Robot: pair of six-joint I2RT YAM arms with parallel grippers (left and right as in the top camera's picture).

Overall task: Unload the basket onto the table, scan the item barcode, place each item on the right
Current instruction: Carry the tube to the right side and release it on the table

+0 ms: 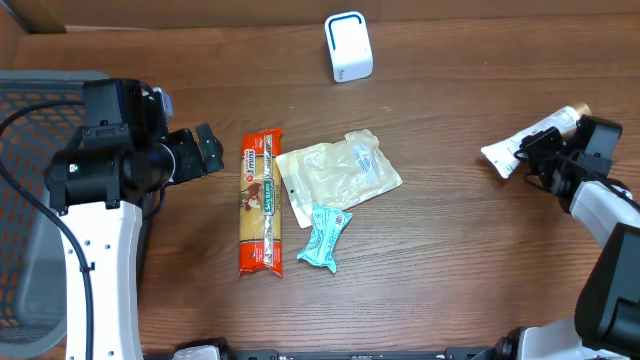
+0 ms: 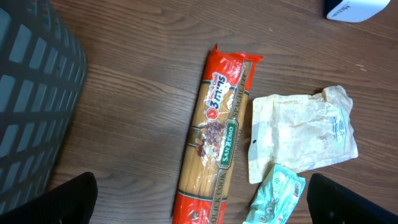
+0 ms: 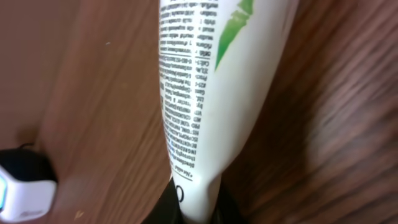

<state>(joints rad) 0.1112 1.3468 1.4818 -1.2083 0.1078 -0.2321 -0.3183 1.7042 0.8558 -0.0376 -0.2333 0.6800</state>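
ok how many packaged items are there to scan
4: a San Remo spaghetti pack left of centre, a pale pouch right of it, a teal packet at the pouch's near edge, a white tube in the right tool. None seems hidden.

A dark wooden surface (image 1: 450,270) carries a red-ended spaghetti packet (image 1: 261,203) left of its middle, running lengthwise from the far edge toward the near edge. Just beside it lie a pale pouch (image 1: 340,172) and a teal wrapper (image 1: 325,238), touching. A white scanner (image 1: 348,47) stands near the far edge.
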